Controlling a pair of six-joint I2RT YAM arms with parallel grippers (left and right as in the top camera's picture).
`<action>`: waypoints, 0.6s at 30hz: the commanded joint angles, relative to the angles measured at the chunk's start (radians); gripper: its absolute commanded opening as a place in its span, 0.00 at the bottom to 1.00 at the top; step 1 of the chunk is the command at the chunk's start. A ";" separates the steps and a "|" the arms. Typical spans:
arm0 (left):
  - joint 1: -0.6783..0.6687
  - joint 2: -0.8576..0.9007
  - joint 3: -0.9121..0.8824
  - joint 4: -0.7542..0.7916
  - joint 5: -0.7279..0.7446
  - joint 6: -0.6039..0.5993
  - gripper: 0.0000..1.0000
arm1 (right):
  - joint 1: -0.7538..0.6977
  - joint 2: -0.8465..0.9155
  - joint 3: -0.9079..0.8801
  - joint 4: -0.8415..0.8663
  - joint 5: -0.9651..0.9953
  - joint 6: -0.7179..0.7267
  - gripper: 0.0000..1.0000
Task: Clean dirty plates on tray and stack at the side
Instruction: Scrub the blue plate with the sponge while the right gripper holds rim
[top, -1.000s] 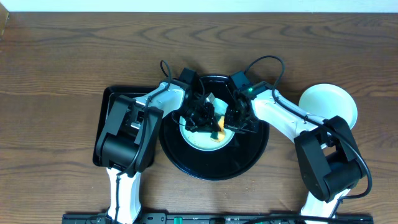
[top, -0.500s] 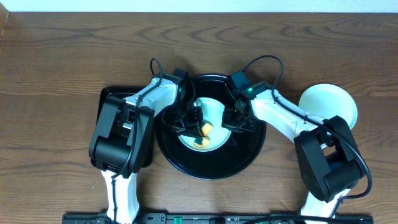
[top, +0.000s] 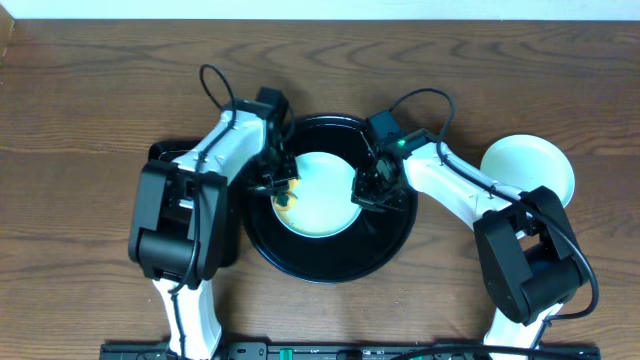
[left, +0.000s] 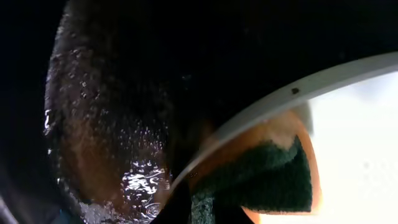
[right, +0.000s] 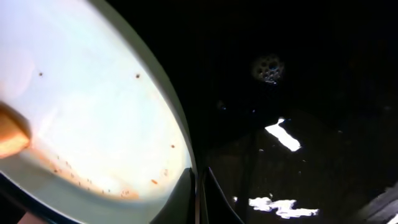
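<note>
A pale plate lies in the round black tray. My left gripper is shut on a yellow sponge with a green pad at the plate's left edge. In the left wrist view the sponge lies against the plate's rim over the wet tray. My right gripper is shut on the plate's right rim. The right wrist view shows its fingers pinching the rim, with brown specks on the plate. A second pale plate sits on the table at the right.
A rectangular black tray lies under my left arm, mostly hidden. The wooden table stretches to the far and left sides. The tray floor is wet with droplets.
My left gripper has dragged the sponge from the plate's middle to its left edge, and the left arm has swung outward. My right gripper has stayed on the rim.
</note>
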 joint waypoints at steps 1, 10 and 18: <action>0.058 0.123 -0.050 0.011 -0.597 -0.037 0.07 | -0.021 0.029 -0.043 -0.056 0.202 -0.007 0.01; 0.039 0.123 -0.012 -0.024 -0.578 -0.048 0.07 | -0.021 0.029 -0.043 -0.056 0.202 -0.007 0.01; -0.035 0.108 0.115 -0.102 -0.578 -0.050 0.07 | -0.021 0.029 -0.043 -0.056 0.202 -0.011 0.01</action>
